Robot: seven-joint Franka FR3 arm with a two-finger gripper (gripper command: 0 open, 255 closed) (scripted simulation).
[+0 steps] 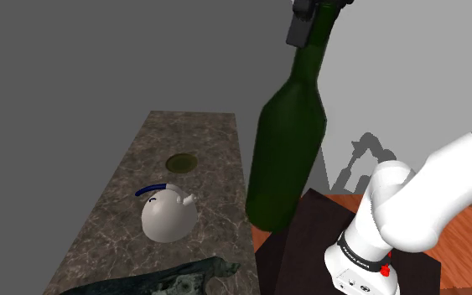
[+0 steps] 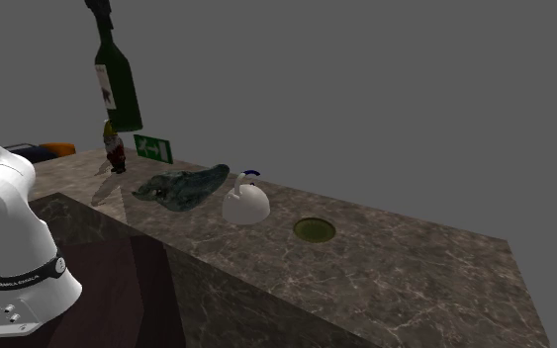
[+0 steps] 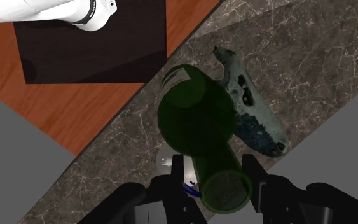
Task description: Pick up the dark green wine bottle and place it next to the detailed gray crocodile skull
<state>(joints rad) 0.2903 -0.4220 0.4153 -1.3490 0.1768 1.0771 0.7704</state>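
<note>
Gripping the neck of the dark green wine bottle, your hand has its two black fingers closed against the glass on either side, just below the mouth. The bottle hangs in the air, base down and leaning a little, clear of the marbled surface. In the second exterior view its pale label shows, and it hangs above a small reddish object at the surface's far end.

The gray crocodile skull lies flat on the surface. In the wrist view, the bottle's base overlaps one long side of it. A white kettle with a blue handle sits just beside the skull. Further along, a round green dish sits on the surface. The dark stand rests on a wooden floor next to the surface.
</note>
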